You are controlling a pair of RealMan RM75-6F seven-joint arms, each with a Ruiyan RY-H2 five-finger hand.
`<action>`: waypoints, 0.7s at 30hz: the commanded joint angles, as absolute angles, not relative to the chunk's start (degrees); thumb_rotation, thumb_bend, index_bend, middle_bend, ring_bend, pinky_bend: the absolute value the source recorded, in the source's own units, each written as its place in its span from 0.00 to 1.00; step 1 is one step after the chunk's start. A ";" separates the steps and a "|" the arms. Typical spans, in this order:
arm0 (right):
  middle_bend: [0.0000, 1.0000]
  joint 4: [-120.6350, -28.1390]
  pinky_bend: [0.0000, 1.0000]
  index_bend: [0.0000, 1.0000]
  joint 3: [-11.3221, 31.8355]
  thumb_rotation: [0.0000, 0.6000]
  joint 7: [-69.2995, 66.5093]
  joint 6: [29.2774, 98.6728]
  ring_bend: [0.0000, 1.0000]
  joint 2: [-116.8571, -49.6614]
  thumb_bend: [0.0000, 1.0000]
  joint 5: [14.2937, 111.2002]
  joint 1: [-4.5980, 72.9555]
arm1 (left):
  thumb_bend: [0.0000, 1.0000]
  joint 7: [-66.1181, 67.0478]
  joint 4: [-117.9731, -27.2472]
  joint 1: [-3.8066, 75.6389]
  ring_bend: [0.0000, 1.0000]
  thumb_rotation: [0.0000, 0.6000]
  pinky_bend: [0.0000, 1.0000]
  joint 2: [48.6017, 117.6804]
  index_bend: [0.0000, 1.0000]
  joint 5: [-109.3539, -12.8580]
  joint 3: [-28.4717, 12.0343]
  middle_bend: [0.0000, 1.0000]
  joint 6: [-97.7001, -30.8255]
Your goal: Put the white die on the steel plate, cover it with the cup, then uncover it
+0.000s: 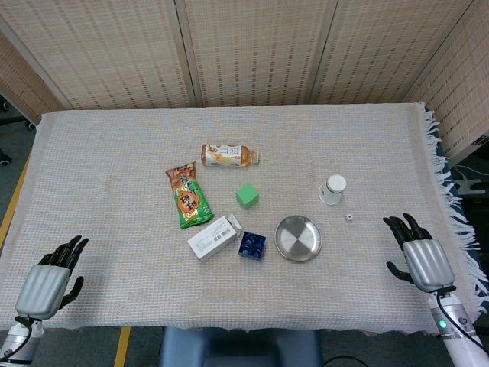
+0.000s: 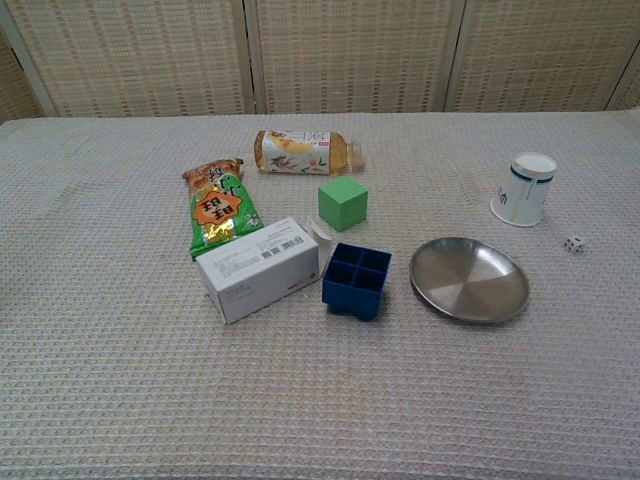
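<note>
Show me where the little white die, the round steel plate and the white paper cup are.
small white die (image 2: 573, 243): chest view, on its facing side.
round steel plate (image 2: 469, 279): chest view, on its bare centre.
white paper cup with a blue band (image 2: 525, 189): chest view, on its side wall; it stands upside down.

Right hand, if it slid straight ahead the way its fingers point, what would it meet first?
Probably nothing: the right hand has its fingers aimed up-left over bare cloth. That line seems to pass right of the white die and the cup, though depth is unclear.
</note>
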State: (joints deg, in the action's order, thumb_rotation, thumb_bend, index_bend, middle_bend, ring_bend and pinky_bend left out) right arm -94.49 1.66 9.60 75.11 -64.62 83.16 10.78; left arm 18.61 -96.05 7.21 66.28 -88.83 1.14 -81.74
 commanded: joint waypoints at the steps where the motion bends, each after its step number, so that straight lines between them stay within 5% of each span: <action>1: 0.10 -94.50 0.26 0.09 1.58 1.00 9.40 75.33 0.00 -64.53 0.13 83.45 10.69 | 0.45 18.55 -96.11 7.20 0.15 1.00 0.34 66.23 0.04 -88.69 1.08 0.05 -81.72; 12: 0.10 -94.49 0.27 0.09 1.63 1.00 7.84 75.95 0.01 -64.05 0.13 84.10 10.45 | 0.45 18.60 -96.14 7.13 0.15 1.00 0.34 66.30 0.04 -89.05 1.09 0.05 -82.02; 14: 0.18 -94.35 0.32 0.09 1.88 1.00 7.74 76.13 0.11 -64.14 0.13 83.97 10.47 | 0.45 18.59 -95.96 7.26 0.15 1.00 0.34 66.38 0.04 -89.00 1.03 0.05 -81.80; 18: 0.50 -93.16 0.54 0.14 4.01 1.00 10.70 76.86 0.47 -65.87 0.13 80.84 10.68 | 0.45 18.52 -95.96 7.37 0.15 1.00 0.34 66.35 0.04 -88.78 1.05 0.05 -81.45; 21: 0.64 -92.15 0.66 0.21 5.05 1.00 11.45 77.18 0.62 -67.09 0.13 80.23 11.20 | 0.45 18.51 -96.00 7.14 0.15 1.00 0.34 66.27 0.04 -89.47 1.27 0.05 -82.04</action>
State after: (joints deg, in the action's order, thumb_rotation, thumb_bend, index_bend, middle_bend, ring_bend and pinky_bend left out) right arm -92.89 4.37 11.06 76.94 -66.28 80.55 10.83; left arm 18.52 -95.99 7.22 66.31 -89.30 1.18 -81.89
